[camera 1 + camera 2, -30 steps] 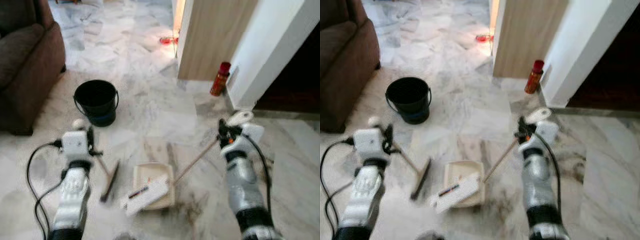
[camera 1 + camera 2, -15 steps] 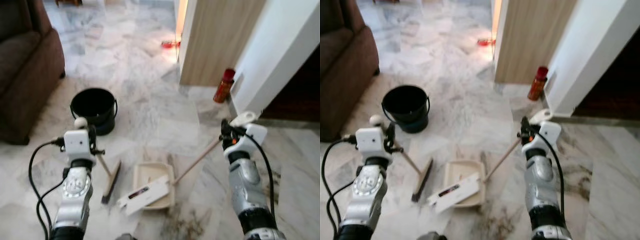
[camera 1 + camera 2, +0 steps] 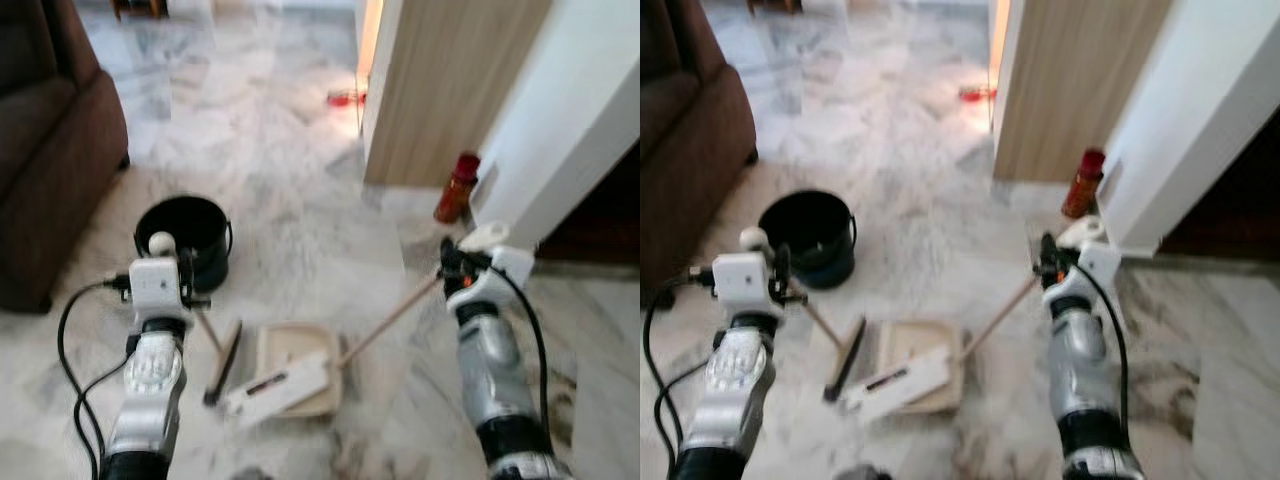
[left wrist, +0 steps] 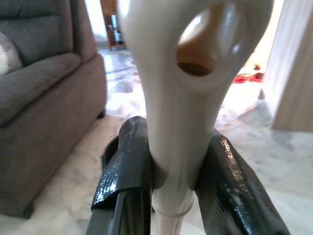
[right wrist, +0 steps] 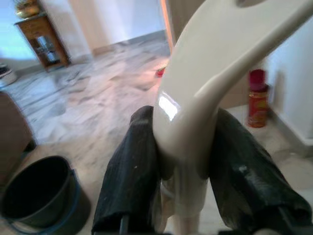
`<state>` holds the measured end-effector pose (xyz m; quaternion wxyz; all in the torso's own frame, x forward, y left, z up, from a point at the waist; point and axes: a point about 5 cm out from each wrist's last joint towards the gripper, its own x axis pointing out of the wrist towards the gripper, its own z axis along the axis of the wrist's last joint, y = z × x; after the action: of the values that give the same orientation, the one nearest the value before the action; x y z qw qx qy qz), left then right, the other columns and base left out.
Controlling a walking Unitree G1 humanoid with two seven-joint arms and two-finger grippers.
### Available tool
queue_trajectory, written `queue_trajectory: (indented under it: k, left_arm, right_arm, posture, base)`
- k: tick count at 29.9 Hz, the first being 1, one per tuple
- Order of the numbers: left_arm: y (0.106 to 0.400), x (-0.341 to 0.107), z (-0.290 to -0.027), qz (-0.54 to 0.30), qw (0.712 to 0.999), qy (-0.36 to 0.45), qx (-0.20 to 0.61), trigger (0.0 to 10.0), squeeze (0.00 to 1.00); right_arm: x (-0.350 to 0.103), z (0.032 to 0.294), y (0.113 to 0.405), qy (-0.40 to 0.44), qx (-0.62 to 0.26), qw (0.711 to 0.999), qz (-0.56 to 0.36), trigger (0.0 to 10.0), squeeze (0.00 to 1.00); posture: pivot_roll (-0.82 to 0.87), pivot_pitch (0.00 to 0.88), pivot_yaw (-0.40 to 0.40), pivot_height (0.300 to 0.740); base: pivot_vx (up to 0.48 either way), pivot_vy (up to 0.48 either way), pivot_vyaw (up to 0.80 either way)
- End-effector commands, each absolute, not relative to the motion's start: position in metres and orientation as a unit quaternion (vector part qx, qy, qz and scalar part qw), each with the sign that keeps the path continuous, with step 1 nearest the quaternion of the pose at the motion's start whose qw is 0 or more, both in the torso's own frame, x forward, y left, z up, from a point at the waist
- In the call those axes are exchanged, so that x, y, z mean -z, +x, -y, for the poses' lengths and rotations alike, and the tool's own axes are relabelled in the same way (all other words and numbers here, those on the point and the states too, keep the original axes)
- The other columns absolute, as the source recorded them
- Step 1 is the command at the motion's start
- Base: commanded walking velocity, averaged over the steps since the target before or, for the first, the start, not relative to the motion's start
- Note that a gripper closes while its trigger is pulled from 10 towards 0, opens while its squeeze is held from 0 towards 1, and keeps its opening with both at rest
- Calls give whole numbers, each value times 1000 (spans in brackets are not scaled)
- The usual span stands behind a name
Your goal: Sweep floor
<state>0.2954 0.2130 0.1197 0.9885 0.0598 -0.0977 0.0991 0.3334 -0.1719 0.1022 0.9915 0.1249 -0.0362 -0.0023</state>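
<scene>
My left gripper [image 4: 171, 181] pinches the cream plastic handle of the small broom [image 3: 222, 362], its brush head on the pale marble floor [image 3: 300, 220] just below. My right gripper [image 5: 183, 186] clamps the long-handled cream dustpan [image 3: 295, 370], lying beside the brush. A black plastic bucket [image 3: 185, 235] sits beyond my left gripper.

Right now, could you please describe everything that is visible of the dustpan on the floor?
The dustpan is cream-coloured, apparently plastic, a shallow rectangular tray lying flat on the marble floor. A long, thin, light wooden-looking handle rises at a slant from it to a cream plastic grip held by the right gripper, whose black fingers are closed on it. A white flat packet-like piece lies across the tray's near edge. The broom head rests just beside it, on the robot's left.
</scene>
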Motion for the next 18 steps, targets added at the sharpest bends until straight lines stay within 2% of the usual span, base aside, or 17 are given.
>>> queue_trajectory:
  k: [1,12,18]
  left_arm:
    - [297,-129,-210,119,986,65,-95,10000,0]
    - [297,-129,-208,119,988,53,-88,10000,0]
    - [298,-129,-207,120,988,51,-86,10000,0]
  right_arm:
    - [-108,176,333,143,8,988,54,10000,0]
    - [-107,176,333,142,11,988,55,10000,0]
    - [-107,175,334,144,8,988,55,10000,0]
  posture:
    - [47,156,-19,740]
    - [50,149,-16,740]
    - [51,140,-15,740]
  base:
    - [0,0,0]
    - [0,0,0]
    - [0,346,0]
